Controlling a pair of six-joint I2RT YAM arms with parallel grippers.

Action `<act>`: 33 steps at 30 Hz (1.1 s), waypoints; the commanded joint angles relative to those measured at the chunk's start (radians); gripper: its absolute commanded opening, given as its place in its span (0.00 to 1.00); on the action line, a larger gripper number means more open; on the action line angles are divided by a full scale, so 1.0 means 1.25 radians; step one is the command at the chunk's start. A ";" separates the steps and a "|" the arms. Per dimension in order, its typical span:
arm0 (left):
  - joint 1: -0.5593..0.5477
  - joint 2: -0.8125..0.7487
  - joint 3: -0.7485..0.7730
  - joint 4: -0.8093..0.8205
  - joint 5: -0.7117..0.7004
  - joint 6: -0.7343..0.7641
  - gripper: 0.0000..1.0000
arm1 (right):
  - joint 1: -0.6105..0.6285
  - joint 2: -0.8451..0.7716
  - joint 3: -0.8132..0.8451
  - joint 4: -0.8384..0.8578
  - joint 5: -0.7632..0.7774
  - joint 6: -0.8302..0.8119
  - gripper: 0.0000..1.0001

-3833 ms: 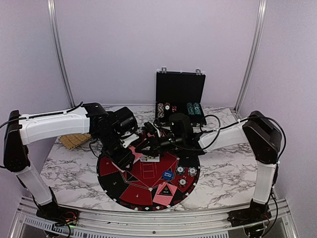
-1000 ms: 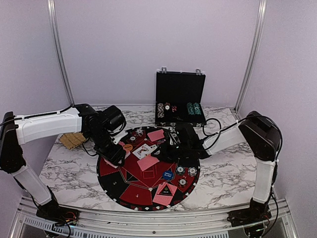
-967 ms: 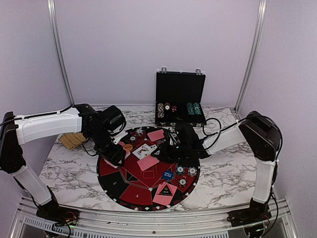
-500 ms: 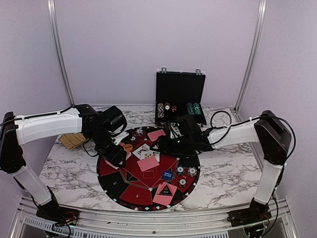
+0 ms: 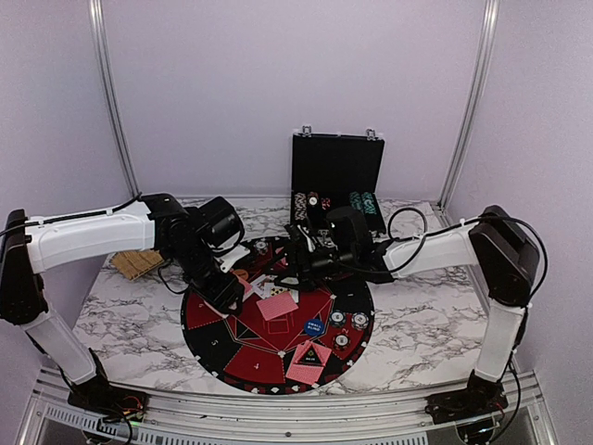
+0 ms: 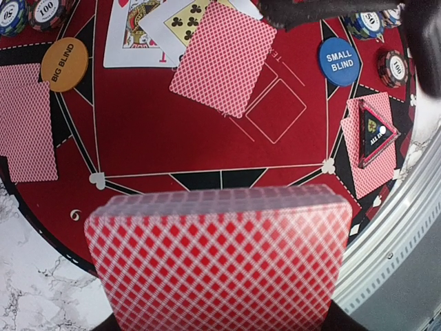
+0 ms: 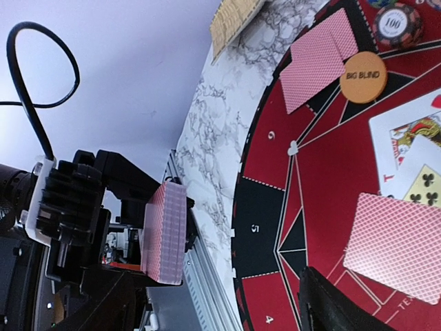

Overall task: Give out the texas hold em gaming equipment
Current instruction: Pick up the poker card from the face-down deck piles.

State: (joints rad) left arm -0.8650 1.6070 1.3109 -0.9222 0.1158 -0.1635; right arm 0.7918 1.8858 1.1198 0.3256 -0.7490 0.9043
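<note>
The left gripper (image 5: 227, 290) is clamped on a thick stack of red-backed playing cards (image 6: 220, 265), held above the near-left edge of the round black-and-red numbered mat (image 6: 172, 138) on the white marble worktop (image 5: 417, 324). The right gripper (image 5: 298, 260) hovers over the mat's far-centre, above two face-up cards (image 6: 138, 31). Two dark fingers show in its wrist view with nothing between them, so those jaws are spread. Also on the mat:
- a single face-down red-backed card (image 6: 224, 58) near the centre
- an orange round BIG BLIND disc (image 6: 65, 60) toward the left edge
- a blue round SMALL BLIND disc (image 6: 339, 58) right of centre
- a black triangular ALL IN marker (image 6: 375, 131) lying on cards at the near edge
- small round stripe-edged chips (image 6: 394, 65) by the right edge

Key relation: from the right jaws the stack lies to the robot's left and toward the near edge, apart from them. The right wrist sees it almost edge-on, standing up out of the left gripper. Its long edge runs crosswise in the left wrist view, and where the left gripper bears on it is hidden under the stack. Judgement: dealing is partway done. The right arm is the free one, so it likely has to reach over to the stack's free top edge and peel off one card. The risk is dragging two at once.
</note>
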 commanded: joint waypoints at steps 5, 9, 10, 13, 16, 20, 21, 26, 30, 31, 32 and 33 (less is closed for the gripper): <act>-0.009 0.013 0.041 -0.008 0.011 0.015 0.39 | 0.032 0.052 0.039 0.125 -0.085 0.086 0.79; -0.011 0.015 0.043 -0.010 0.011 0.016 0.39 | 0.045 0.065 0.049 0.145 -0.088 0.103 0.79; -0.013 0.015 0.044 -0.010 0.010 0.017 0.39 | 0.047 0.067 0.052 0.146 -0.089 0.105 0.79; -0.013 0.016 0.046 -0.011 0.010 0.016 0.39 | 0.055 0.080 0.062 0.146 -0.089 0.110 0.79; -0.012 0.016 0.046 -0.012 0.010 0.015 0.39 | 0.064 0.097 0.078 0.149 -0.092 0.116 0.79; -0.015 0.016 0.047 -0.012 0.010 0.015 0.39 | 0.074 0.122 0.103 0.145 -0.093 0.119 0.78; -0.016 0.016 0.047 -0.012 0.009 0.015 0.39 | 0.077 0.128 0.109 0.148 -0.094 0.121 0.77; -0.016 0.015 0.048 -0.012 0.006 0.014 0.39 | 0.090 0.155 0.135 0.130 -0.093 0.113 0.75; -0.016 0.010 0.047 -0.013 0.003 0.014 0.39 | 0.090 0.167 0.136 0.102 -0.089 0.093 0.70; -0.015 0.009 0.046 -0.013 0.002 0.014 0.39 | 0.090 0.167 0.136 0.087 -0.086 0.079 0.68; -0.015 0.008 0.045 -0.013 0.001 0.013 0.39 | 0.087 0.167 0.134 0.071 -0.082 0.071 0.66; -0.016 0.006 0.045 -0.013 0.002 0.014 0.39 | 0.083 0.164 0.130 0.067 -0.078 0.067 0.63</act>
State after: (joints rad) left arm -0.8791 1.6207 1.3437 -0.9249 0.1207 -0.1524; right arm 0.8993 2.0796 1.2533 0.4618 -0.8597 1.0344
